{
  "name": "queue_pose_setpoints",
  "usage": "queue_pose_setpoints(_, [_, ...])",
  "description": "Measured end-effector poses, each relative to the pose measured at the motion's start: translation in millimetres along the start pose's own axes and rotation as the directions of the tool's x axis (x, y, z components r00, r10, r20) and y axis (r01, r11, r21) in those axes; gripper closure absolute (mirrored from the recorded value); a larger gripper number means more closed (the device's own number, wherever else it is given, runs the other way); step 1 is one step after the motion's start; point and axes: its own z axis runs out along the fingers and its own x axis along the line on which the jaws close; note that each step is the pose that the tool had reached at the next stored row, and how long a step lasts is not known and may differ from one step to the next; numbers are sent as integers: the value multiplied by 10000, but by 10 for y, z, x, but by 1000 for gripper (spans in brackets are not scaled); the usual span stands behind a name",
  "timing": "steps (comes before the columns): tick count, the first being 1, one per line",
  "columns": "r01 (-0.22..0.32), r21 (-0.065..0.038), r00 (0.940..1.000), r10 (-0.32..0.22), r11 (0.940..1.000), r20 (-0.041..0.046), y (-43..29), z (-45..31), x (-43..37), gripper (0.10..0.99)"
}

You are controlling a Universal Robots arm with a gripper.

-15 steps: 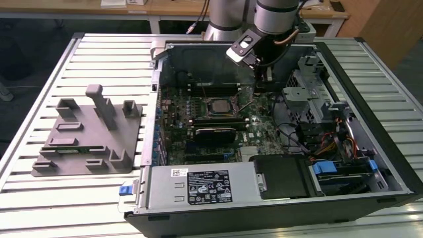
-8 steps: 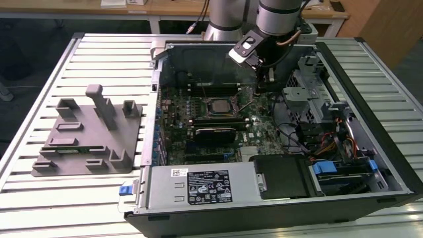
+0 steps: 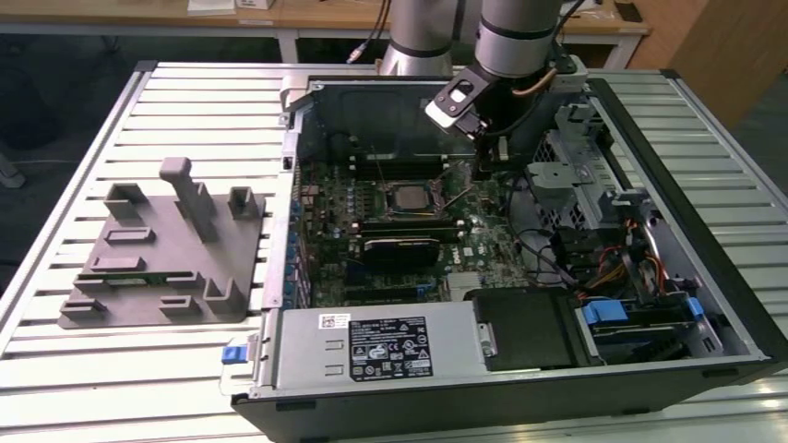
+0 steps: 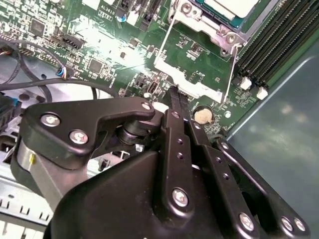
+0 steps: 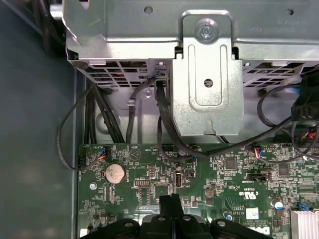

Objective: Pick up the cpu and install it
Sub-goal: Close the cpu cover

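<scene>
The cpu (image 4: 234, 6) is seen lying in its socket on the motherboard (image 4: 50, 20) inside the case (image 3: 518, 401), its pale top framed by the socket's rim. The picking up and the placing are therefore judged done. The metal hold-down frame (image 4: 192, 74) is seen swung open beside the socket, with a wire lever (image 4: 230, 74) along its side, so the locking appears not yet done (whether the chip is fully seated cannot be told). The end effector (image 4: 175, 93) is held low in the case, its fingers pressed together with nothing between them. Its tips are just beside the free edge of that frame and near the coin cell (image 4: 202, 115). The grey fixture (image 3: 161, 249) is found on the desk (image 3: 74, 388) beside the case.
</scene>
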Motion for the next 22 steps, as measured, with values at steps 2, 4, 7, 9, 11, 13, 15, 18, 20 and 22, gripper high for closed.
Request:
queue_pose_setpoints(2, [0,3,10000,0,10000,0,-1,15,0,980])
queue_pose_setpoints(4, [0,4,10000,0,10000,2,-1,15,0,980])
queue_pose_setpoints(7, [0,3,10000,0,10000,1,0,16,0,980])
queue_pose_setpoints(9, [1,3,10000,-1,10000,0,-4,16,0,980])
queue_pose_setpoints(11, [1,3,10000,-1,10000,-1,-24,15,0,980])
queue_pose_setpoints(13, [1,4,10000,-1,10000,1,-63,13,-1,980])
queue_pose_setpoints(15, [2,3,10000,-2,10000,1,-110,10,-2,980])
queue_pose_setpoints(18, [1,3,10000,-1,10000,0,-195,6,-3,980])
queue_pose_setpoints(20, [0,3,10000,0,10000,0,-252,3,-4,980])
queue_pose_setpoints(22, [1,2,10000,-1,10000,-1,-317,0,-5,980])
